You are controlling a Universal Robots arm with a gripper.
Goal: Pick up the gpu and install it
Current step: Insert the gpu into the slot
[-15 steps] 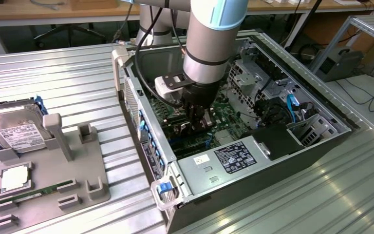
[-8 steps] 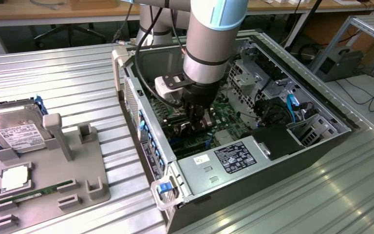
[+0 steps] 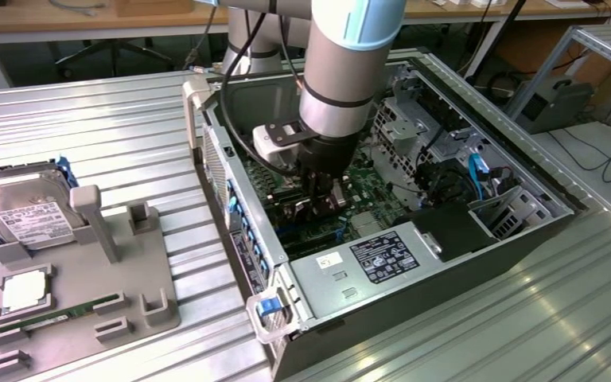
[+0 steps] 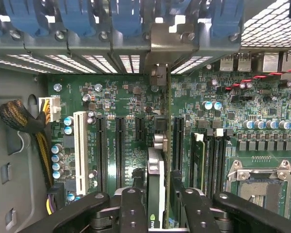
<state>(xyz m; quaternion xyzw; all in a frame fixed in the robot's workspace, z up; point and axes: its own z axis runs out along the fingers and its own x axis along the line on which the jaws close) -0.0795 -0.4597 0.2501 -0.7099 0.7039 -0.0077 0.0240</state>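
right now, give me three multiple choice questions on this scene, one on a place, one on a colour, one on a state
1. The gpu is: A) on the grey fixture B) standing in a motherboard slot C) on the table.
2. The rear slot latches are: A) red B) blue C) yellow.
3. The computer case is: A) closed B) wrapped C) open-sided.
Answers: B, its edge stands upright among the slots; B, a blue row lines the rear; C, the motherboard shows inside.
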